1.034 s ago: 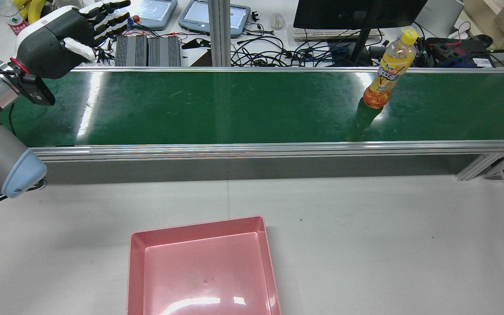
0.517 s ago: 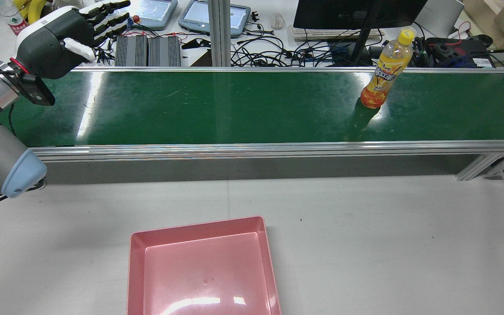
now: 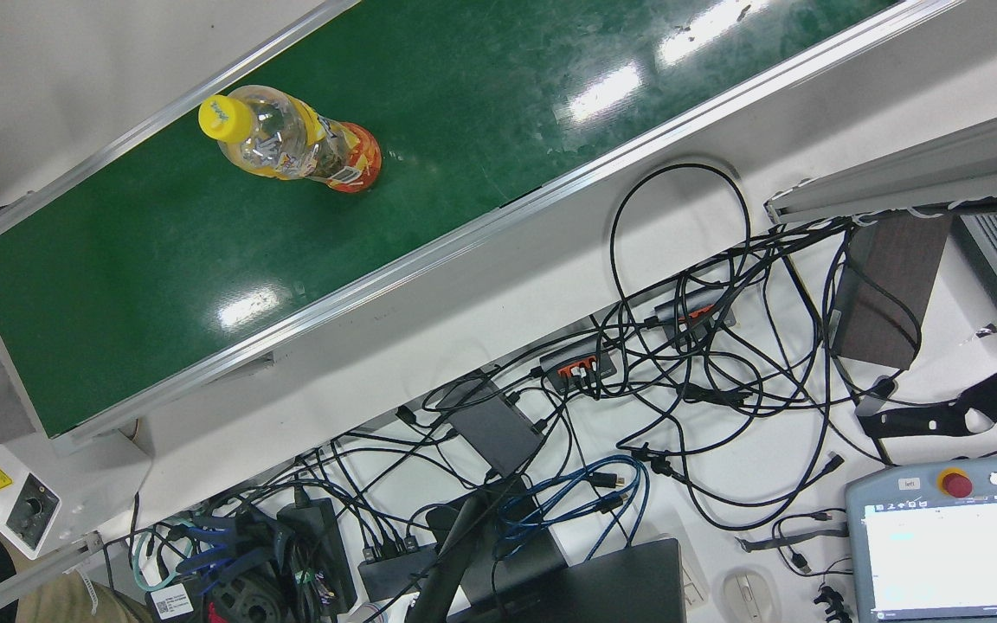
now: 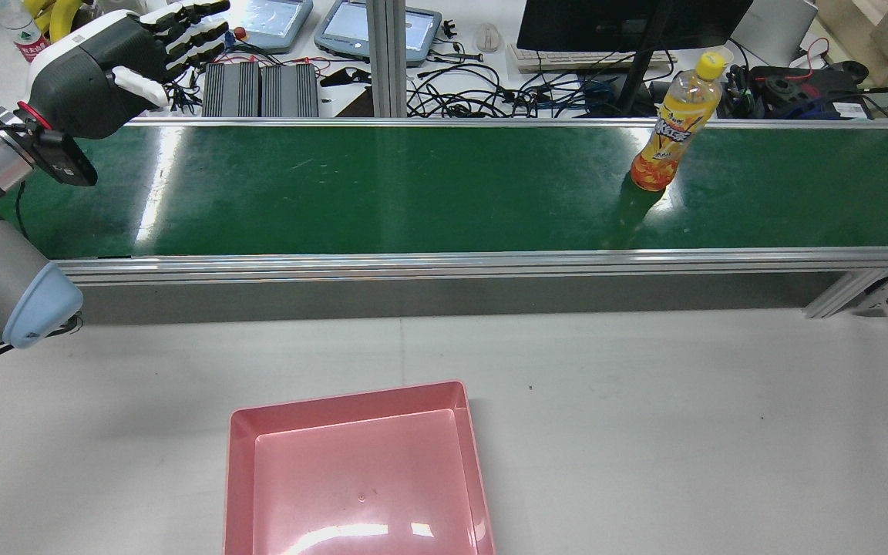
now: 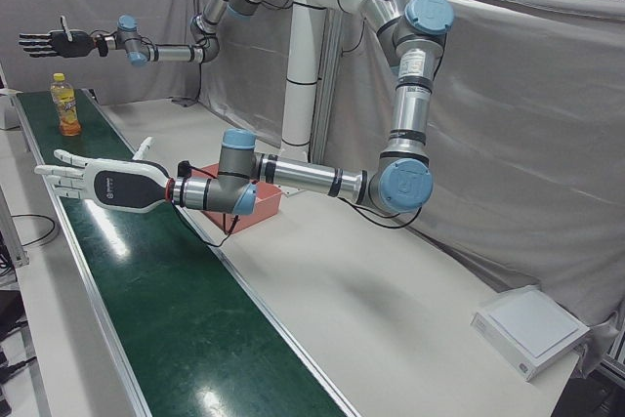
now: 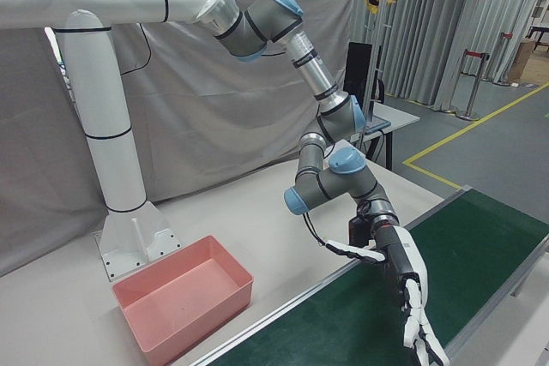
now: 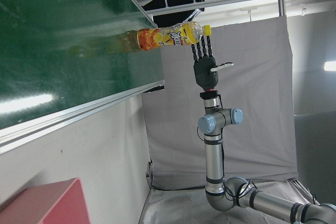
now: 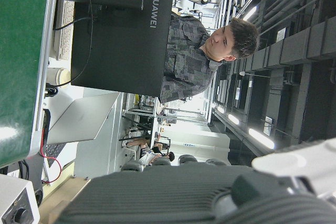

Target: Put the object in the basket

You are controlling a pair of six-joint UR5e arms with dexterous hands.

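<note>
I have the orange drink bottle [image 4: 671, 131] standing upright on the green conveyor belt [image 4: 382, 193] that runs along the far edge of the table [image 4: 644, 424]. It sits toward the right end of the belt, closer to the belt's far rail than its near one. My left hand [image 4: 101, 69] hovers over the far left corner above the belt, fingers stretched out and spread, holding nothing, well apart from the bottle. My right hand [image 5: 54, 43] hangs in the air beyond the bottle at the belt's right end, higher than the cap, fingers likewise extended and apart with nothing in them. The pink basket [image 4: 237, 462] rests at the table's near edge, left of the middle.
</note>
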